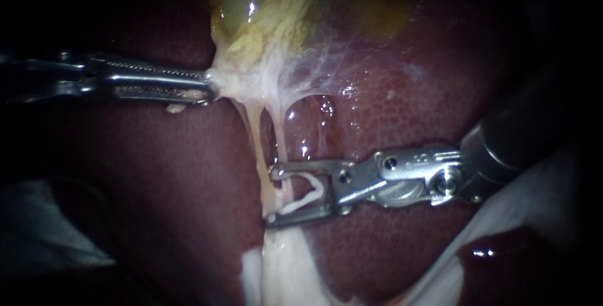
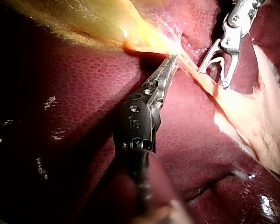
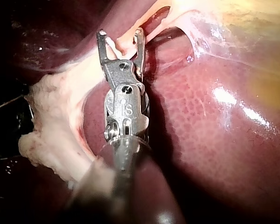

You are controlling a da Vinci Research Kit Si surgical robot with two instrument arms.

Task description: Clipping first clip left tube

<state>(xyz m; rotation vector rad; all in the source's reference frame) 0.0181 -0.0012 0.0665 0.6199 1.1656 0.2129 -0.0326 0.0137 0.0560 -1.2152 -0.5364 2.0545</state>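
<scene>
Endoscope view: two instruments, two tubes, one clip. Left instrument (image 1: 210, 87) is clenched on the gallbladder's (image 1: 264, 4) pale lower edge. The left tube (image 1: 254, 133) and right tube (image 1: 281, 146) descend over the liver (image 1: 389, 111) to the right instrument (image 1: 271, 196), whose released jaws carry a white clip (image 1: 309, 194). Right wrist view also shows a pale strand (image 3: 126, 42) lying between those jaws.
</scene>
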